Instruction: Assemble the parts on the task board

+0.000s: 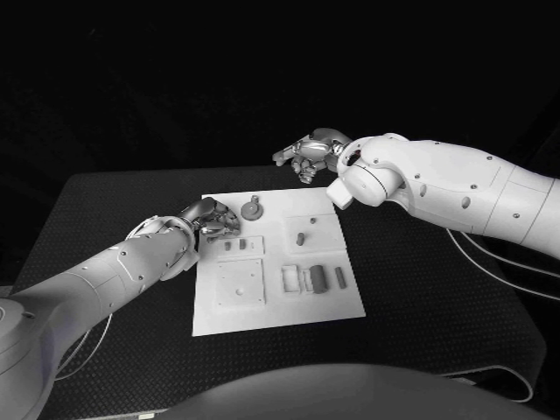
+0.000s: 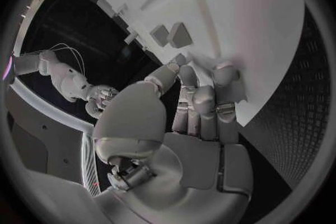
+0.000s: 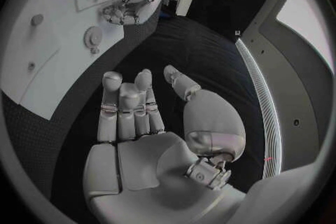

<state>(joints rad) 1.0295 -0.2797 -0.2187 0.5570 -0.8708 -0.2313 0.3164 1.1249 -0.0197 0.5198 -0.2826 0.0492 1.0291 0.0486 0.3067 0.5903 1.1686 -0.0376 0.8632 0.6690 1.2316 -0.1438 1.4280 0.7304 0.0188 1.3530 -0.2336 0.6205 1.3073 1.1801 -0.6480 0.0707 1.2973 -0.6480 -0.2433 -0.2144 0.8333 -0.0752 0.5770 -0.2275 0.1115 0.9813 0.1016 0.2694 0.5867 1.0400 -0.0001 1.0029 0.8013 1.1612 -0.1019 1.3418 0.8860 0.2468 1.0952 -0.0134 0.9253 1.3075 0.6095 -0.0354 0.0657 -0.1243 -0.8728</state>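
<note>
The white task board (image 1: pixel 275 315) lies in the middle of the black table (image 1: pixel 444 297), and everything here is placed against it. The left robot hand (image 1: pixel 209 216) sits at the board's left edge near its far end, fingers laid close together with their tips touching the board's surface; from the left wrist view nothing seems to be held between them, though the fingertips (image 2: pixel 201 79) hide the spot they press. Just beside that hand on the board lies a round part with a short stem (image 1: pixel 254 209). A small peg (image 1: pixel 302 237) stands near the board's centre, a flat square plate (image 1: pixel 240 283) lies toward the near left, and open rectangular frames and a dark cylinder lie to the right of the plate. The right robot hand (image 1: pixel 311 152) hangs above the table just beyond the board's far edge, off the board, its fingers curled and slightly apart, holding nothing.
</note>
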